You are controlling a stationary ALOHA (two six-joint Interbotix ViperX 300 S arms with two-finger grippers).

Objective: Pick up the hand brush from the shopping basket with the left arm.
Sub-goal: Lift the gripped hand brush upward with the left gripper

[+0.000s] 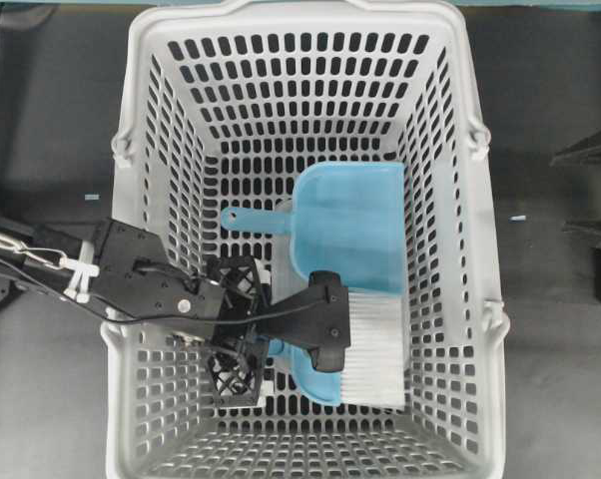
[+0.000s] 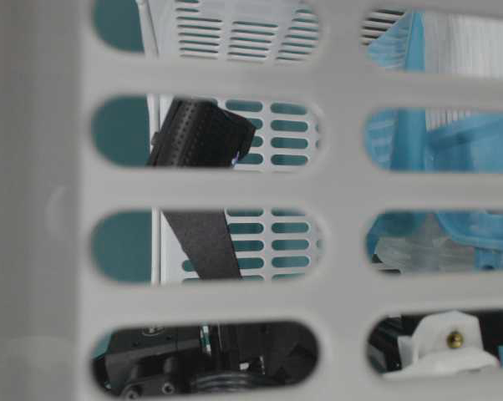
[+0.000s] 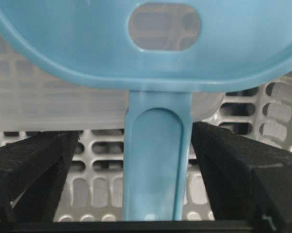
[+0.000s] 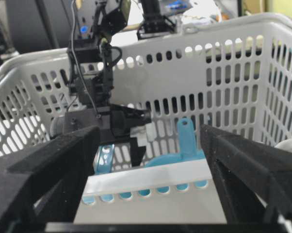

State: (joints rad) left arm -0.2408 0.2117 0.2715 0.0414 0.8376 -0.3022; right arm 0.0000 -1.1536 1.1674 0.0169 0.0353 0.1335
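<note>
The hand brush (image 1: 375, 349) lies on the floor of the shopping basket (image 1: 141, 120), with its white bristles to the right and its light-blue head at the front. My left gripper (image 1: 243, 327) reaches down into the basket from the left. In the left wrist view the brush's thin blue handle (image 3: 158, 160) stands between the two black fingers. The right finger touches it and the left finger is a gap away, so the jaws are open around it. My right gripper (image 4: 151, 141) is open and empty, outside the basket's near rim (image 4: 151, 174).
A flat light-blue dustpan (image 1: 345, 225) lies just behind the brush, its handle (image 1: 251, 218) pointing left and also showing in the right wrist view (image 4: 185, 133). The basket's slotted walls enclose the left gripper on all sides.
</note>
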